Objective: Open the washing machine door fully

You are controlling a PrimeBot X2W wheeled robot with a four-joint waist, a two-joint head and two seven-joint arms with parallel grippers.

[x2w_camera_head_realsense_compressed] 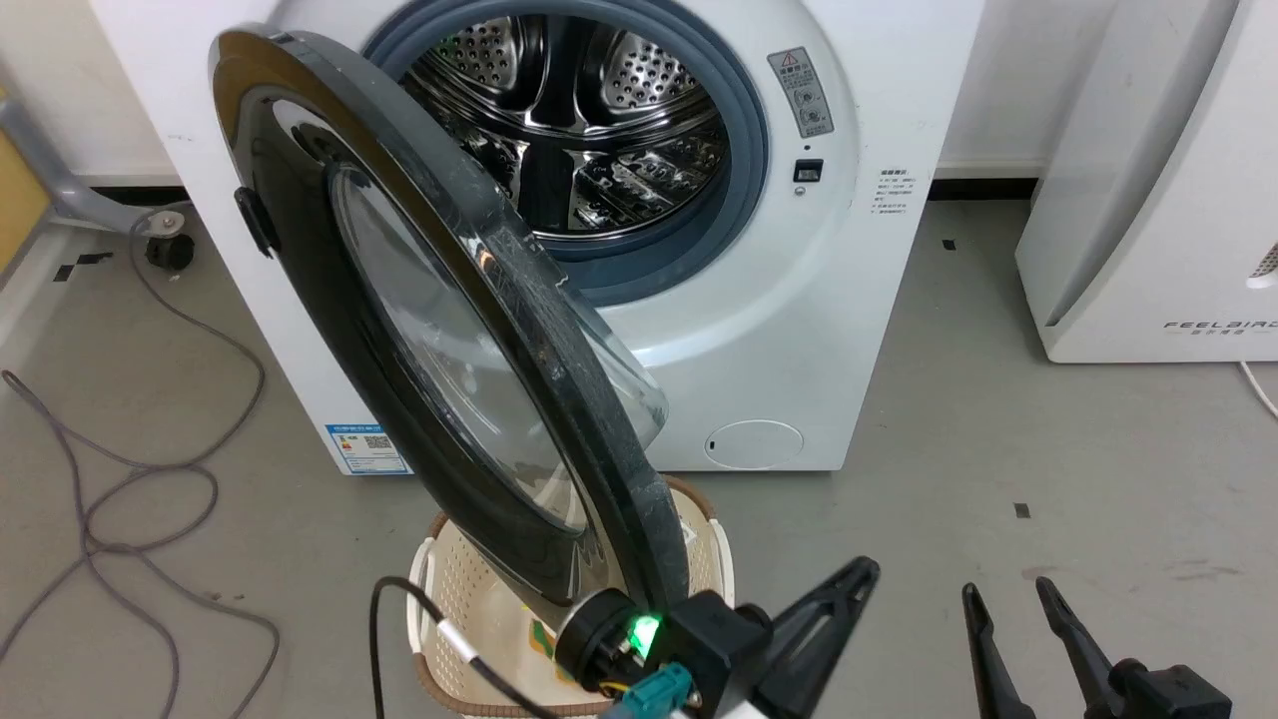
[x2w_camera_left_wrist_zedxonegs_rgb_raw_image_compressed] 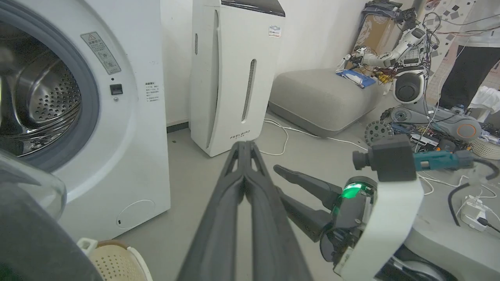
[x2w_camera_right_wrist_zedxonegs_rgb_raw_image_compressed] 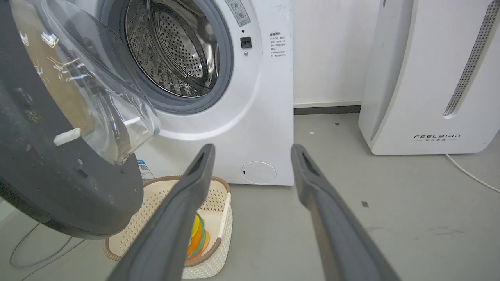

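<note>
Floor (x2w_camera_head_realsense_compressed: 998, 449), door (x2w_camera_head_realsense_compressed: 449, 330) open, basket (x2w_camera_right_wrist_zedxonegs_rgb_raw_image_compressed: 225, 218) holding coloured items (x2w_camera_right_wrist_zedxonegs_rgb_raw_image_compressed: 199, 238)

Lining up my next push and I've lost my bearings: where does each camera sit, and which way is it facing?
Head view: up high, looking forward and down at the washing machine door, partly open before the drum opening; left gripper shut, right gripper open at bottom.
Left wrist view: low beside the door, facing along its shut fingers toward a white air purifier; right gripper at right.
Right wrist view: low, facing the machine front between its open fingers.
Shared: both wrist views show door, drum opening, purifier.
</note>
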